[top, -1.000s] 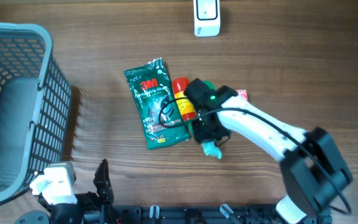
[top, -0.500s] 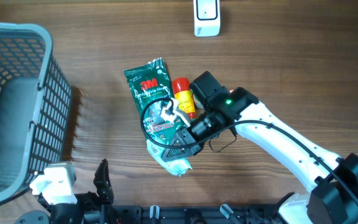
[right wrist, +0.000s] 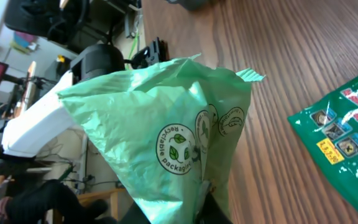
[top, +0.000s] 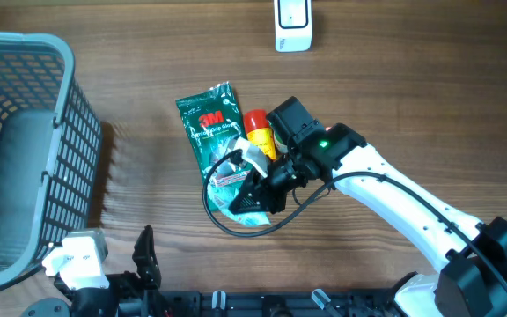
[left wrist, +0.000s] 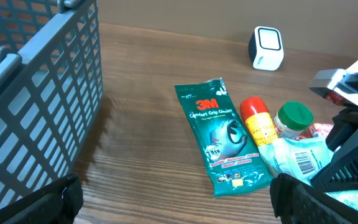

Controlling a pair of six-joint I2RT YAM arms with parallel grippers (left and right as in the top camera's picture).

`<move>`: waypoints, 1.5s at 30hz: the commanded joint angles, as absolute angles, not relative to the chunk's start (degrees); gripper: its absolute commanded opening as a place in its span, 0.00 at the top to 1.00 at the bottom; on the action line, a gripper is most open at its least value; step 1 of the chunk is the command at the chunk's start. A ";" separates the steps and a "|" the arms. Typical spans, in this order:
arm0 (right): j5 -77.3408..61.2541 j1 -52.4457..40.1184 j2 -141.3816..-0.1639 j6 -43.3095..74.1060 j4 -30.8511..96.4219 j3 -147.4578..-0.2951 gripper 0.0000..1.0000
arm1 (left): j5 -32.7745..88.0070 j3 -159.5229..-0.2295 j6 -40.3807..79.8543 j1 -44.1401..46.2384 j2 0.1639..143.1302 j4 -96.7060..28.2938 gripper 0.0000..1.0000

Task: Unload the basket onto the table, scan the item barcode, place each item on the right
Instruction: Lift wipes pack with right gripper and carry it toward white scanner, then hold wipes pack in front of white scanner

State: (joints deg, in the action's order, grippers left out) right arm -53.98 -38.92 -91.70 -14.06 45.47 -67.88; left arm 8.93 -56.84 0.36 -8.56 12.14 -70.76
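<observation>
Our right claw [top: 262,187], clenched on the green bag [top: 238,201], has swung it left over the 3M pack [top: 211,141]. Its barcode [left wrist: 303,163] faces outward, but the scanner [top: 291,24] sits well apart at the surface's [top: 429,79] far edge. The left claw [top: 144,254] gapes idle.

Overhead looks straight down on the brown wooden table [top: 148,53]; left wrist peers low across it; right wrist hugs a pale green plastic bag [right wrist: 166,124]. All share the green 3M packet [top: 208,132].
</observation>
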 commanded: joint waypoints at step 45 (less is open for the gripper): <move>25.56 -19.73 -138.98 -42.57 9.06 -113.69 0.96 | 9.61 -56.88 1.15 -8.86 11.68 -70.54 0.00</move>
